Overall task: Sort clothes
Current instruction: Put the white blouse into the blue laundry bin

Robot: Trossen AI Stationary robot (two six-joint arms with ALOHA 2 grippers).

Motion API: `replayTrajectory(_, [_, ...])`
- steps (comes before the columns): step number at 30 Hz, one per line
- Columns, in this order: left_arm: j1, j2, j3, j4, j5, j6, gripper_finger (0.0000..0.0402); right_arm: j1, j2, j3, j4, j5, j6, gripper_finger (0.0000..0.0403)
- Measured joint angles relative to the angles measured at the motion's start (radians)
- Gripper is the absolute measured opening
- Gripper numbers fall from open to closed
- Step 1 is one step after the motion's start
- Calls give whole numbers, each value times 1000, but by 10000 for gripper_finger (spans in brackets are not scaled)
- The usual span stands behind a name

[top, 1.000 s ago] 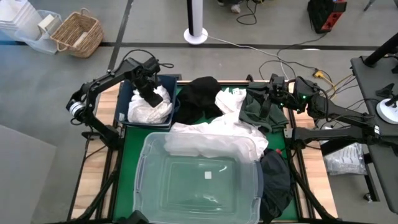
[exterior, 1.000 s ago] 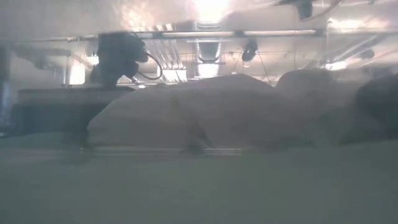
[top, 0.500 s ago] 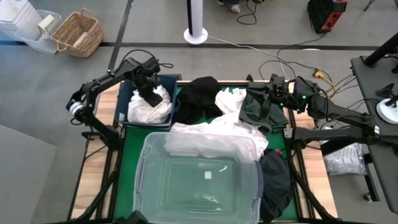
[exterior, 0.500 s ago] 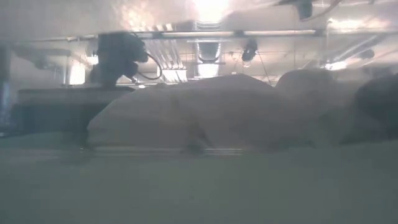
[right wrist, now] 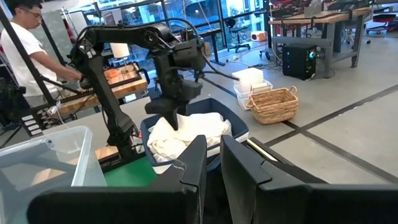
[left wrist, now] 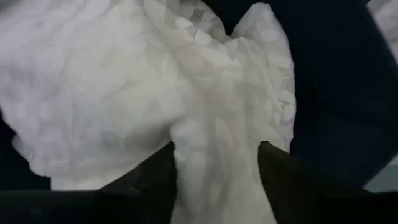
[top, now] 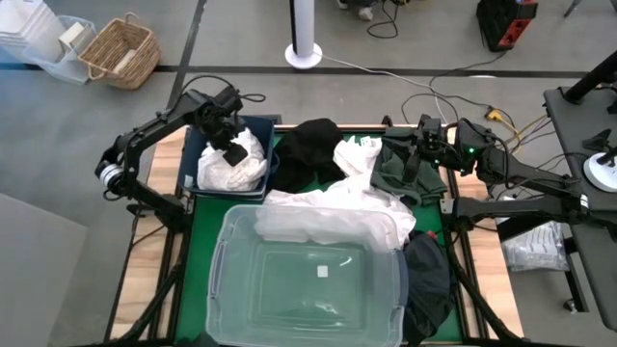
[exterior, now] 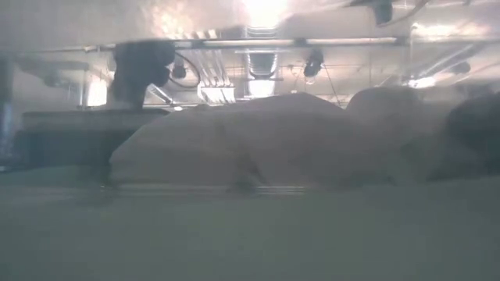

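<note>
The left tool (top: 234, 152) hangs with fingers apart over the white clothes (top: 231, 166) in the navy bin (top: 195, 145), while the right tool (top: 390, 145), fingers together, rests at the worktop's (top: 204, 226) far right side.

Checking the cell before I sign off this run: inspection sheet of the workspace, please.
Surface: green mat on a wooden table.
Job's things: white clothes piled in the navy bin; black garment, dark green garment and more white fabric loose on the mat; dark garment beside the clear tub.
Clutter: nothing seen.
Grippers: left gripper over the bin, fingers apart astride the white fabric; right gripper at the dark green garment, shut.
Cables: several on the floor behind the table.
Surroundings: wicker basket, white post; a person in the right wrist view.
</note>
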Motion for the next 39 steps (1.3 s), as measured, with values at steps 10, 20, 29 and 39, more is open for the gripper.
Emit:
replayTrajectory(10, [0, -138, 0, -7, -1, 8, 257, 0, 0, 0, 0, 0, 0, 38])
replayTrajectory(20, [1, -262, -8, -48, -1, 88, 97, 0, 0, 0, 0, 0, 9, 38])
replayTrajectory(29, [49, -262, -170, 91, 8, 129, 3, 0, 0, 0, 0, 0, 18, 38])
replayTrajectory(39, [59, -259, -360, 233, 9, 136, 0, 0, 0, 0, -1, 0, 26, 38])
